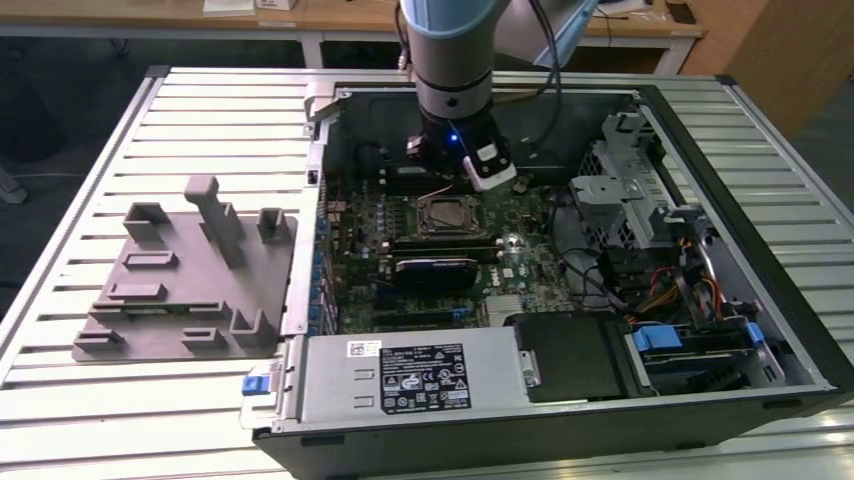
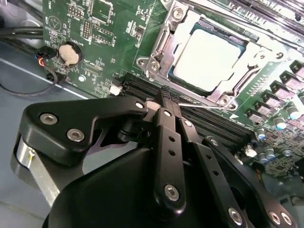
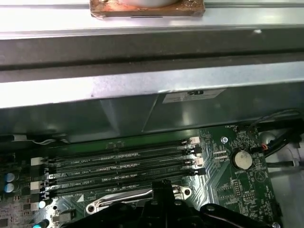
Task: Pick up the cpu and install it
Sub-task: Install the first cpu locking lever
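One shiny square cpu point(image 2: 209, 61) in metal-framed socket point(image 2: 159, 52), mobo.

Exterior view: looks down from high and well back at the slatted table point(image 1: 200, 110), the open computer case point(image 1: 561, 400) and my arm point(image 1: 454, 60).
Second wrist view: rides just behind my claw point(image 2: 166, 97), close above the motherboard point(image 2: 99, 42), facing the cpu point(image 2: 209, 59) in its socket.
First wrist view: sits above the motherboard, facing across the memory slots point(image 3: 118, 164) to the case wall point(image 3: 142, 104).
Shared: both wrist views show the coin battery point(image 2: 70, 53) point(image 3: 241, 159), the memory slots and my claw's tip.
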`<act>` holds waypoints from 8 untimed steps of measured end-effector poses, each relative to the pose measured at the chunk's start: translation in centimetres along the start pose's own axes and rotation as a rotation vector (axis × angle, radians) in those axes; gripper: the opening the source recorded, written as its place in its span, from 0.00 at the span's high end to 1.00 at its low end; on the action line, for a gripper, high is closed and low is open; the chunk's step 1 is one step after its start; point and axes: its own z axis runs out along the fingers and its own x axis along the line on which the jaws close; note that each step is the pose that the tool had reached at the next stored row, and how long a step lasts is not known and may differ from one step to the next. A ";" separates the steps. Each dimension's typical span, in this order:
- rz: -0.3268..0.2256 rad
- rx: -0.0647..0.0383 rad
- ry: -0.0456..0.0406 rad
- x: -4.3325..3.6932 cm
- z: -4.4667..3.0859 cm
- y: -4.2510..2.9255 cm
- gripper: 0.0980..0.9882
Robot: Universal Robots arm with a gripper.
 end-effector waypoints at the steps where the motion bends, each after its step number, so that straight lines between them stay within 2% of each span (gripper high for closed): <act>1: 0.004 0.000 -0.0020 0.09 0.06 -0.03 0.99; 5: 0.027 0.003 -0.0098 0.46 0.25 -0.14 0.99; 8: 0.064 0.008 -0.0195 0.50 0.40 -0.18 0.99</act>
